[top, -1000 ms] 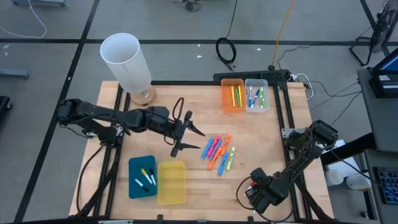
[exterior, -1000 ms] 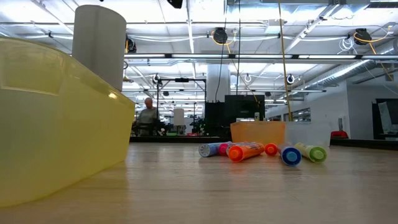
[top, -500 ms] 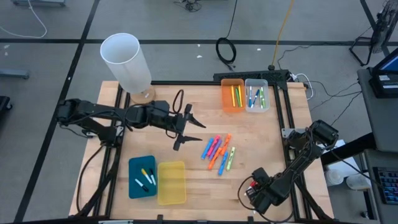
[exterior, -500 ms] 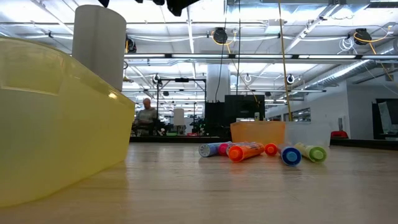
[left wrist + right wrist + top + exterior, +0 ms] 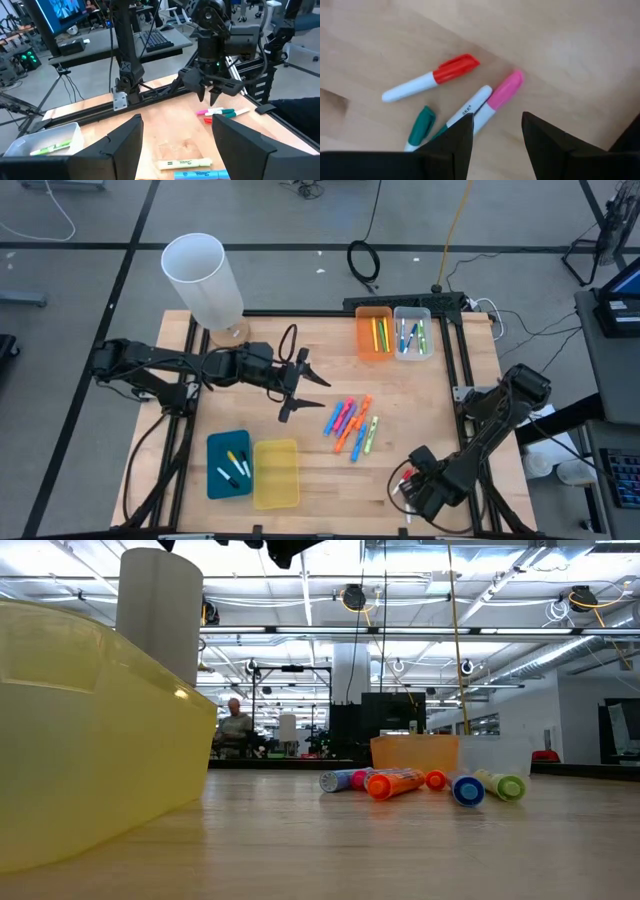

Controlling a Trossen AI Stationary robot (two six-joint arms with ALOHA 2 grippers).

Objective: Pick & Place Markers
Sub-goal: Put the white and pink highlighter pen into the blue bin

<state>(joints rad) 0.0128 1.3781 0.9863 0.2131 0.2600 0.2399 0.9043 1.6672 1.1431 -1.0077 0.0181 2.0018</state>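
Markers (image 5: 351, 423), mixed bright highlighters, lie fanned mid-tabletop beside the left tool (image 5: 300, 387), which hovers open and empty. Low view: capped ends (image 5: 450, 785) face forward. Right tool (image 5: 492, 135), open, hangs over red-, pink- and green-capped white pens (image 5: 470, 107) near the front right corner.

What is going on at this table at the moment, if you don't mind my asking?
Two robot arms are sorting markers into bins. The left gripper hovers open and empty beside the loose pile of highlighters mid-table. The right gripper, open too, hangs over four thin white-bodied markers at the table's near right corner. Some markers already lie in the orange bin, the clear bin and the teal bin; the yellow bin looks empty.
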